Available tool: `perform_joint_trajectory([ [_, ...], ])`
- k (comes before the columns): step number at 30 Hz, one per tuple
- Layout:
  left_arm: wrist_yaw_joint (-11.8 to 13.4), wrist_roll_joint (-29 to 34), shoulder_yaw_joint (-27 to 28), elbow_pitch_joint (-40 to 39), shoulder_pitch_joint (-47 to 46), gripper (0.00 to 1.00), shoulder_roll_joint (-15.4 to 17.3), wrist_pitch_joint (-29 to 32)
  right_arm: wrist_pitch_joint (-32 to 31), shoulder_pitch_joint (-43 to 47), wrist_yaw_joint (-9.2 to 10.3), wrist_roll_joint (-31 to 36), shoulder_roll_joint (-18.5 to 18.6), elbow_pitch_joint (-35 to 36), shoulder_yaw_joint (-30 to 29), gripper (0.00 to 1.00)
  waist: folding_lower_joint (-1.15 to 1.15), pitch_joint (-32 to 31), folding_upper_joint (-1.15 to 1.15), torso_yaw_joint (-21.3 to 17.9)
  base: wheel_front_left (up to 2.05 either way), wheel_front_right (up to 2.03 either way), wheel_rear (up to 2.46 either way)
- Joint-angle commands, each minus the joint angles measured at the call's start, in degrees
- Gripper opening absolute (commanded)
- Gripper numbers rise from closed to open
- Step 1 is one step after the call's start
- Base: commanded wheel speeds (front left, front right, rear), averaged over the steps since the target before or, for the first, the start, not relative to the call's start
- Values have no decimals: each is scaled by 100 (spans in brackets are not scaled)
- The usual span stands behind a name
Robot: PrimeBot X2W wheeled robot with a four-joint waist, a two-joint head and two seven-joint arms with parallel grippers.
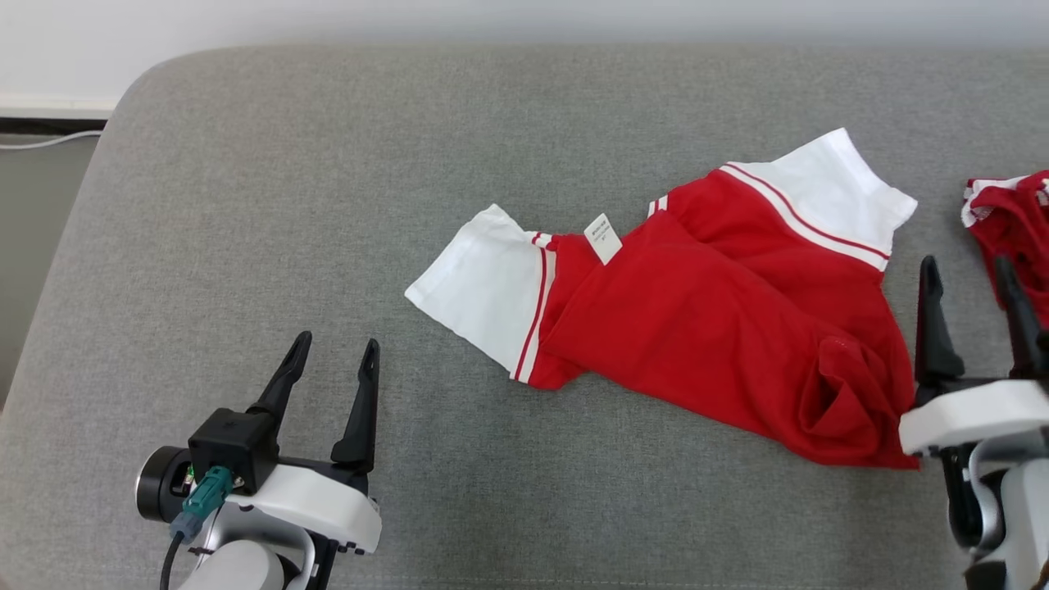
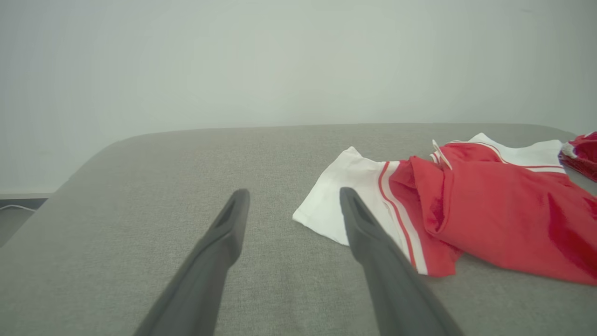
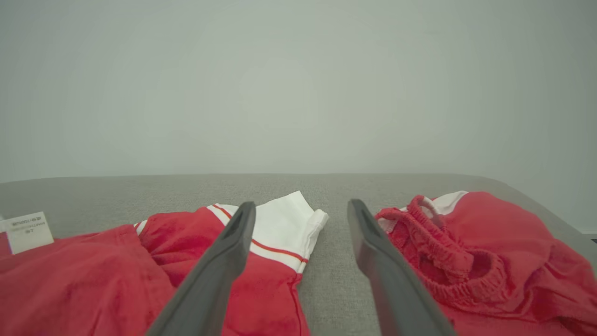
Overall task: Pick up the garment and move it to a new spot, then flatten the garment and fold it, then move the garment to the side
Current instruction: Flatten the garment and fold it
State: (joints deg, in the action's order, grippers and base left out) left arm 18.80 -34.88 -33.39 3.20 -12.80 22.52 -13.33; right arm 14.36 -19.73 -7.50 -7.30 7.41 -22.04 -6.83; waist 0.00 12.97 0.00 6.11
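On the grey cushion [image 1: 246, 205]: garment [image 1: 697, 328] lies rumpled at centre, reachable by both arms, not yet flat.
Left gripper [image 1: 338, 340]: fingers apart, empty, near the white cuff [image 1: 483, 283], probably to pull it straight.
Right gripper [image 1: 965, 262]: fingers apart, empty, between garment and second red garment [image 1: 1012, 217].

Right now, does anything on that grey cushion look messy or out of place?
Yes. The red and white garment lies rumpled on the grey cushion, one part folded over the rest, with its white label flipped up in plain sight. A second red garment sits bunched up to its right.
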Motion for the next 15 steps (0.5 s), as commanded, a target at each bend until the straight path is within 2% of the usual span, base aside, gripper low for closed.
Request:
perform_joint_trajectory([
  [1, 65, -23, 252, -161, -93, 100, 168, 12, 63, 122, 1, -11, 5, 233, 141, 100, 0, -100, 0, -90, 0, 0, 0],
  [8, 158, -38, 256, -296, 65, 100, 301, 126, 63, 1162, 1, 41, -299, 977, 353, 100, 0, -303, 0, -203, 0, 0, 0],
  [15, 254, -92, 264, -366, 241, 100, 362, 203, 63, 1807, 1, -32, -439, 1238, 449, 100, 0, -495, 0, -263, 0, 0, 0],
])
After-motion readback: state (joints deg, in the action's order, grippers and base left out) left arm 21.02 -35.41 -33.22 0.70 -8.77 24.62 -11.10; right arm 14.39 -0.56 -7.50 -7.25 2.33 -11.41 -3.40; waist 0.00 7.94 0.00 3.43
